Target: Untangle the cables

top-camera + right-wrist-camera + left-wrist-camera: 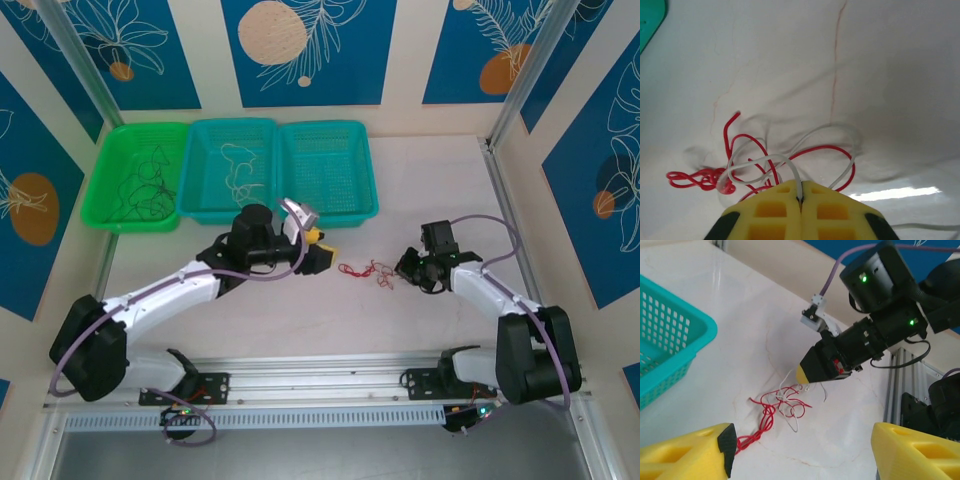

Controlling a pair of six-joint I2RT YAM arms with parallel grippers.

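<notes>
- Desk [300,320]: pale, marbled surface; the tangle lies at its middle, between the two arms.
- Left tool [320,250]: yellow fingers spread wide, holding nothing, just left of the tangle.
- Right tool [801,197]: fingers pressed together, pinching the white cable [767,158] at the tangle's right side.
- Red cable [365,270]: a loose squiggle flat on the desk, looped through the white one.
</notes>
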